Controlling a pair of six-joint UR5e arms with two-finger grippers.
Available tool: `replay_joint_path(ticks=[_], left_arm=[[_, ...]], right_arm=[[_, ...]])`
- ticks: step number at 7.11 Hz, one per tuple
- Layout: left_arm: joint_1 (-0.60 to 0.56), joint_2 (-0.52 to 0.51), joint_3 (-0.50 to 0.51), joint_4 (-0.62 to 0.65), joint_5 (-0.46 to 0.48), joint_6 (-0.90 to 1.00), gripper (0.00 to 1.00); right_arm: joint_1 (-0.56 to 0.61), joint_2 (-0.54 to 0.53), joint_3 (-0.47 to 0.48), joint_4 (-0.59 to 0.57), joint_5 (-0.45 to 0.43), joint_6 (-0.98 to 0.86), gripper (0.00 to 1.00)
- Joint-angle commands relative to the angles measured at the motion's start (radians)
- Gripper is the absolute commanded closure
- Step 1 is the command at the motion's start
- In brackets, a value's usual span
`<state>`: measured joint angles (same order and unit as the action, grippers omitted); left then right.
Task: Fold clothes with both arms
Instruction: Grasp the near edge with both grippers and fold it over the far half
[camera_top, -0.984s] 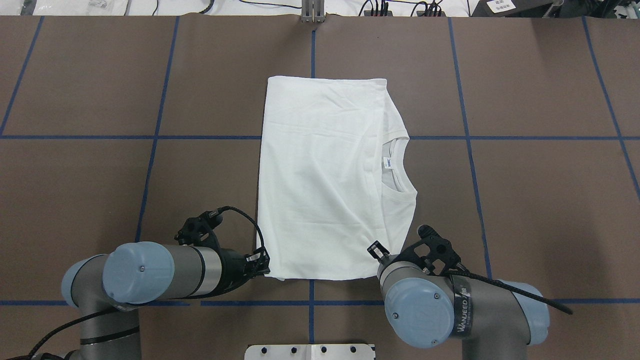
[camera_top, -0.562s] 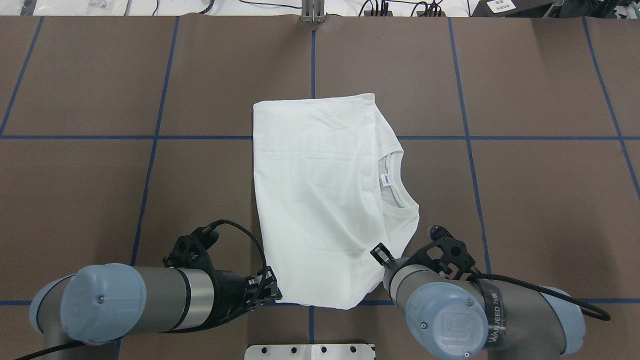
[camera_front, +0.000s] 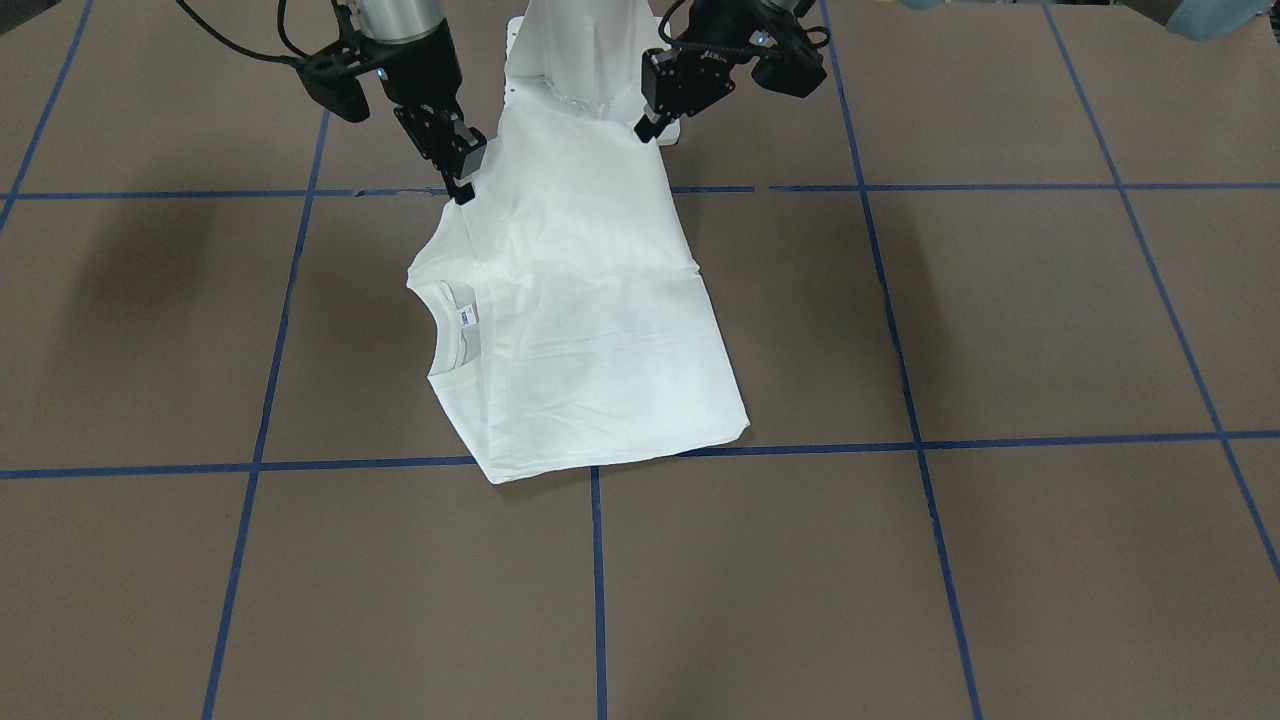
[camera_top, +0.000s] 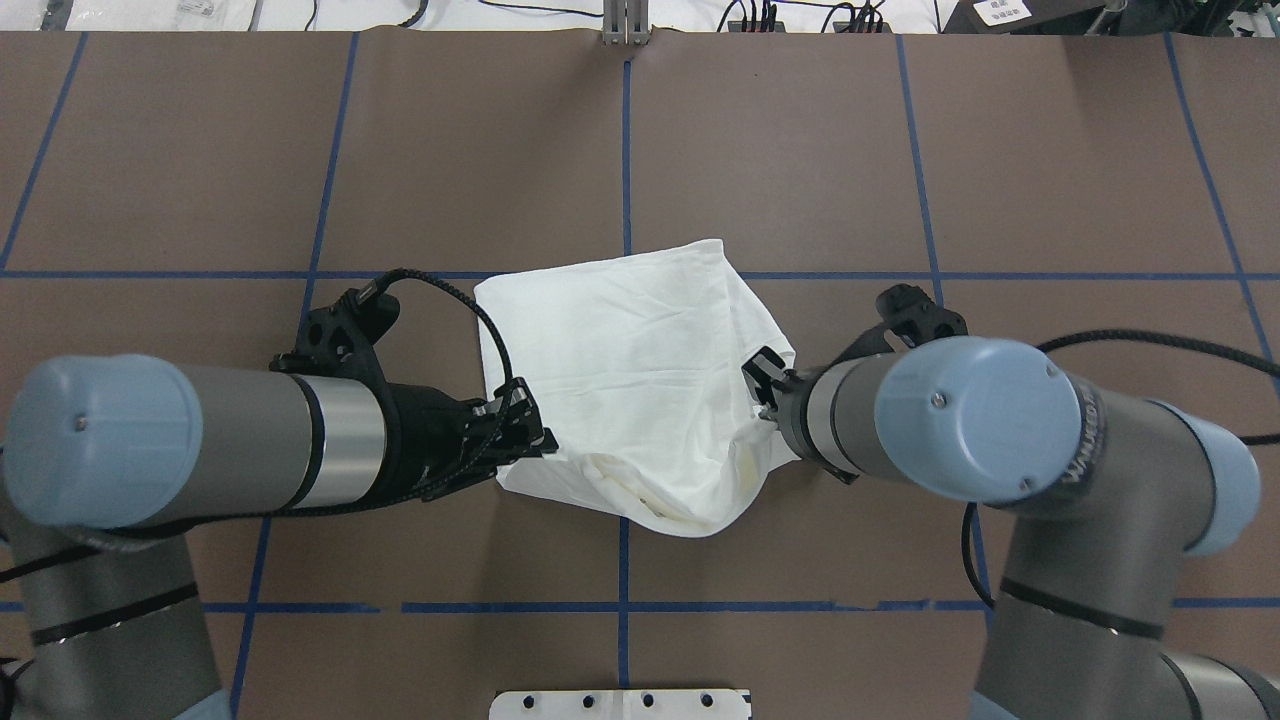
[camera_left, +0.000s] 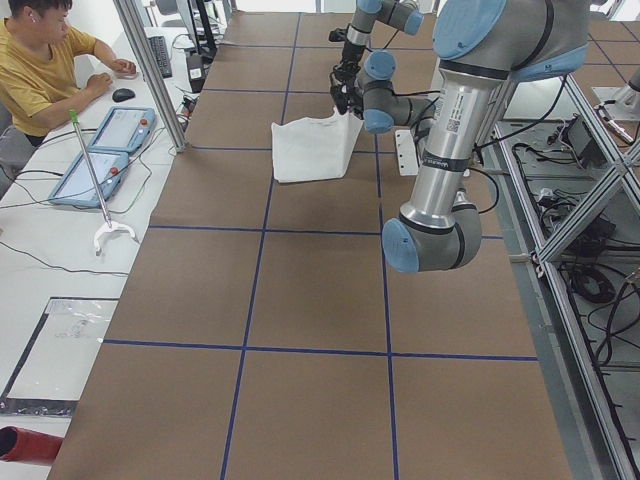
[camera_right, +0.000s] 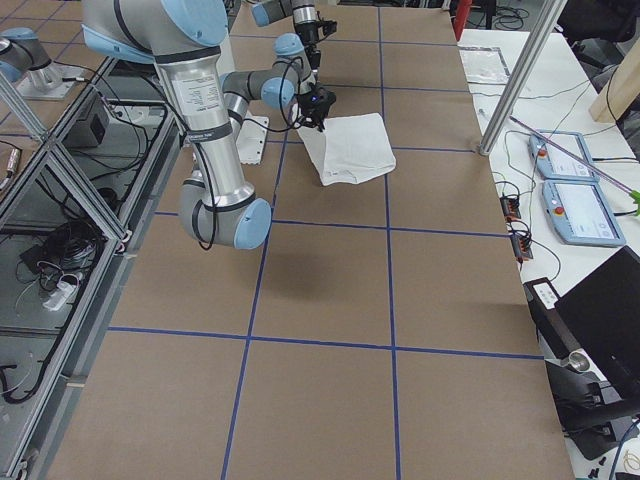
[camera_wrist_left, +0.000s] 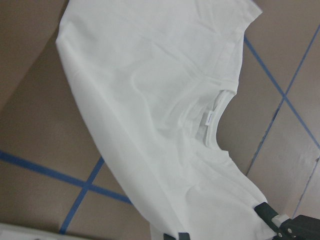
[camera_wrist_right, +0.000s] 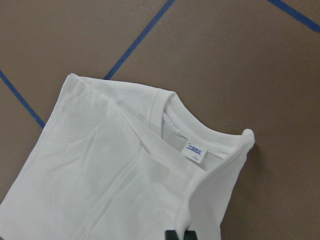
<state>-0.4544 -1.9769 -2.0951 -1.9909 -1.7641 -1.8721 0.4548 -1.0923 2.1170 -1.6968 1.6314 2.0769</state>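
The clothes are one white T-shirt (camera_top: 620, 360), folded narrow, its far part flat on the brown table and its near edge raised. The neck label (camera_front: 466, 316) shows at the collar. My left gripper (camera_top: 525, 432) is shut on the near left corner of the shirt. At the near right corner, beside the collar, my right gripper (camera_top: 764, 392) is shut on the cloth. In the front-facing view the left gripper (camera_front: 652, 128) and right gripper (camera_front: 463, 178) hold the raised edge above the table. The wrist views show the T-shirt (camera_wrist_left: 165, 115) (camera_wrist_right: 115, 170) hanging below.
Blue tape lines (camera_top: 625, 150) divide the brown table (camera_top: 1050, 170). A white mounting plate (camera_top: 620, 703) sits at the near edge. Cables and a metal post (camera_top: 625, 25) line the far edge. A person (camera_left: 40, 60) sits at a side desk with tablets (camera_left: 100, 150).
Both grippers first dragged the shirt toward the robot, then rose and moved away from the robot with its near edge. The shirt's far edge slid closer and the cloth now bunches.
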Motion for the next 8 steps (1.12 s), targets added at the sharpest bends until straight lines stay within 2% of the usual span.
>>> replay_joint_path(ticks=[1, 2, 3, 4, 5, 6, 7, 8], left_arm=[[-0.110, -0.049, 0.195, -0.028, -0.021, 0.150, 1.00], [-0.140, -0.051, 0.272, -0.101, -0.021, 0.181, 1.00], [-0.168, -0.059, 0.362, -0.186, -0.021, 0.198, 1.00], [-0.219, -0.098, 0.500, -0.254, -0.021, 0.274, 0.36], [-0.265, -0.111, 0.609, -0.344, -0.021, 0.348, 0.21], [-0.312, -0.112, 0.653, -0.386, -0.028, 0.355, 0.20], [-0.340, -0.112, 0.662, -0.387, -0.032, 0.404, 0.15], [-0.365, -0.108, 0.662, -0.387, -0.044, 0.428, 0.15]], right_arm=[[0.116, 0.138, -0.242, 0.005, 0.047, -0.145, 1.00], [0.154, 0.184, -0.343, 0.047, 0.085, -0.197, 1.00], [0.189, 0.216, -0.477, 0.165, 0.125, -0.243, 1.00], [0.223, 0.304, -0.703, 0.284, 0.168, -0.336, 0.01], [0.255, 0.365, -0.903, 0.425, 0.171, -0.387, 0.00], [0.357, 0.365, -0.939, 0.457, 0.273, -0.528, 0.00], [0.422, 0.338, -0.937, 0.454, 0.348, -0.622, 0.00], [0.442, 0.289, -0.928, 0.462, 0.352, -0.685, 0.00]])
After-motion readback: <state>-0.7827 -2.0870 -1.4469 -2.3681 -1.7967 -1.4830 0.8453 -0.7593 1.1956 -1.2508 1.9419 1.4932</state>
